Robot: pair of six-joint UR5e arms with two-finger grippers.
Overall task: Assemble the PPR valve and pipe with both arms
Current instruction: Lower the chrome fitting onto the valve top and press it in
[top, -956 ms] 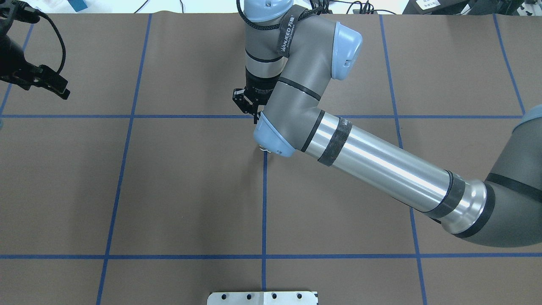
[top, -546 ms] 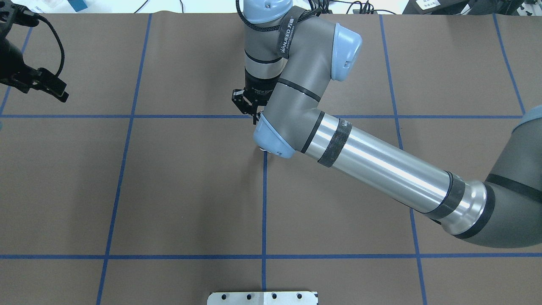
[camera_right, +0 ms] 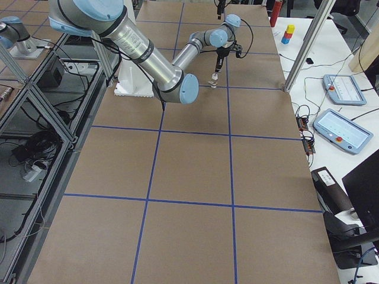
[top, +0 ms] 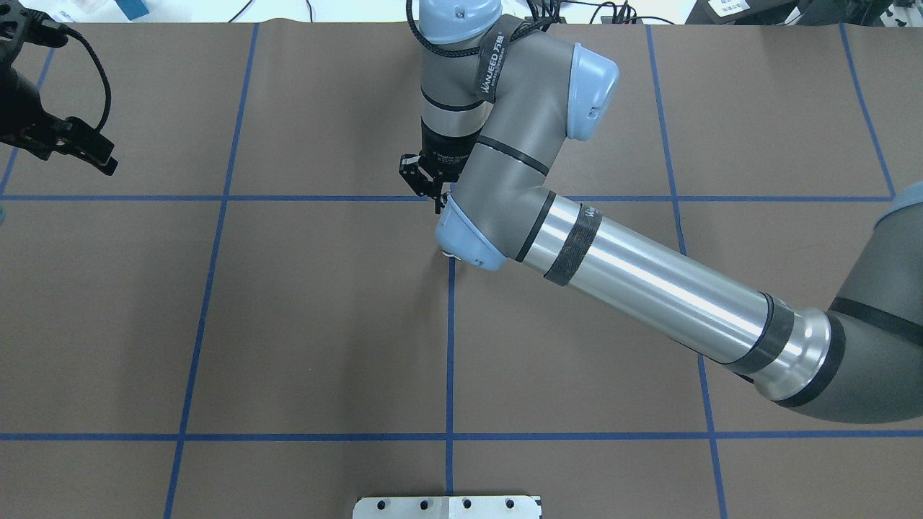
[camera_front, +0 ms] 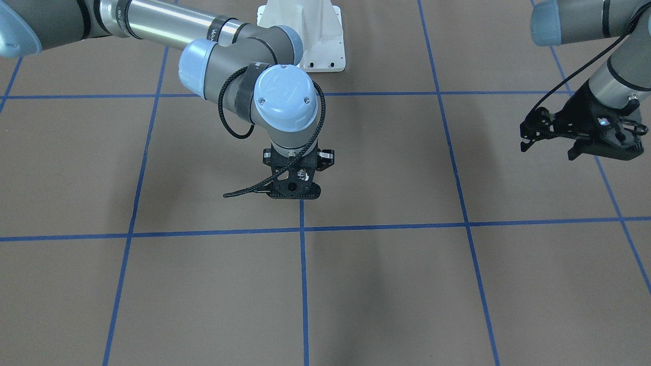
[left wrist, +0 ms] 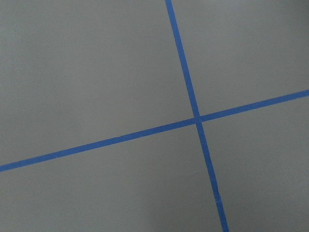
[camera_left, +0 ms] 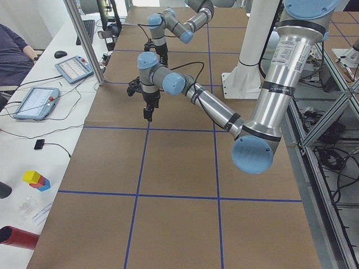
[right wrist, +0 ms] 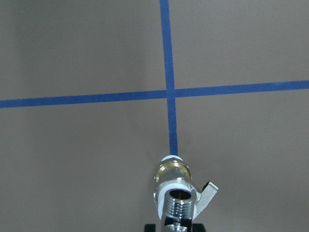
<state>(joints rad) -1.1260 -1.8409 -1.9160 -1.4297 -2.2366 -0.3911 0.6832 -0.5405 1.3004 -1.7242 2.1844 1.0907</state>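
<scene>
The PPR valve (right wrist: 174, 171) and the pipe (right wrist: 177, 205) are held joined end to end in the right tool (camera_front: 294, 191). They hang above a blue tape line (right wrist: 172, 130), just on the robot's side of a crossing near the middle of the counter (camera_front: 407, 284). Their shared long axis runs from the tool toward the counter. The pipe's threaded open end faces the wrist camera and the valve's white end points down at the tape. The grey lever (right wrist: 208, 191) juts to that view's right. Only a black sliver of the tool flanks the pipe, but the tool clamps it. The left tool (camera_front: 548, 148) hangs well apart, jaws spread wide, empty.
</scene>
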